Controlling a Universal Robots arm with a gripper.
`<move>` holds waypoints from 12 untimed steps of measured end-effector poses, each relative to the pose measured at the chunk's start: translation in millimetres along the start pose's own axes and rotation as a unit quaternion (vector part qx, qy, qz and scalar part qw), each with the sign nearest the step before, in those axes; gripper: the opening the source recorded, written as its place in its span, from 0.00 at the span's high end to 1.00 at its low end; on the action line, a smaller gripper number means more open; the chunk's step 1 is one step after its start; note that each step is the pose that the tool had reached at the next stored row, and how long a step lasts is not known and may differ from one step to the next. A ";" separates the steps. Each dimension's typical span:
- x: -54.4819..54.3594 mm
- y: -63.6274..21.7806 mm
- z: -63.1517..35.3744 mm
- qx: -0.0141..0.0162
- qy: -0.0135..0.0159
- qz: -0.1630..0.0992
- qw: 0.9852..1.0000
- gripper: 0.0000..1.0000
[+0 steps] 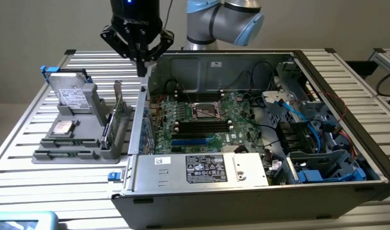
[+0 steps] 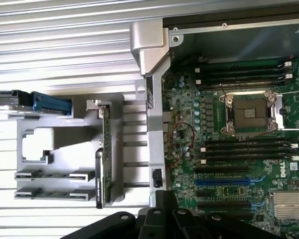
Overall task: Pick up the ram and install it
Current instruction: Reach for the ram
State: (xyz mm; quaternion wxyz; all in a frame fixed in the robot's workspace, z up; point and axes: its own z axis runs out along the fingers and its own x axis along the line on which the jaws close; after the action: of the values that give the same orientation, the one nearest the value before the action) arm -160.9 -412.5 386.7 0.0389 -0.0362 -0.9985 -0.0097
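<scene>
The jaws are pressed together with nothing between them. They hang tips-down just above the near-rear end of one side wall of the open grey metal computer case (image 1: 259, 201) (image 2: 148, 40), at the end of the grey-and-blue robot arm (image 1: 223, 19) that reaches over from behind the case.

Inside the case lies the green motherboard (image 1: 230, 112) (image 2: 189, 124). Its long black memory slots (image 1: 201, 125) (image 2: 244, 144), on either side of the square silver processor socket (image 1: 206, 111) (image 2: 249, 112), all look bare to me.

Outside the case, just beyond the wall under the jaws, a grey plastic holder (image 1: 112, 153) (image 2: 74, 134) sits on the slatted aluminium desk (image 1: 16, 158) (image 2: 65, 40). A tall green expansion card with a metal bracket (image 1: 118, 115) (image 2: 106, 154) stands on edge in it, nearest the case. A silver box-shaped hard drive is farther from the case.

The ram (image 1: 65, 154) (image 2: 55, 193), a long thin dark-green stick, seems to rest in one of the two narrow grooves at the holder's end, away from the jaws. It is too slim for me to say which groove for certain.

So, by my reckoning, the job has barely begun: the stick is not yet lifted and no slot is filled. Both the pick-up and the seating remain undone
</scene>
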 end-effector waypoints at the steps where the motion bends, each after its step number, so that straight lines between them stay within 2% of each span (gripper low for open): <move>1: 4.3 -0.5 1.1 0.000 0.000 0.000 1.000 0.89; 7: 30.3 -3.8 6.7 0.000 0.000 0.000 1.000 0.89; 9: 37.3 -4.7 8.7 0.000 -0.002 0.000 1.000 0.89; 12: 47.3 -5.9 11.3 0.000 -0.008 0.000 1.000 0.89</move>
State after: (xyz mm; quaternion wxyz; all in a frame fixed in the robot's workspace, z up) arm -209.2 -414.7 379.0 0.0305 -0.0362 -0.9988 -0.0099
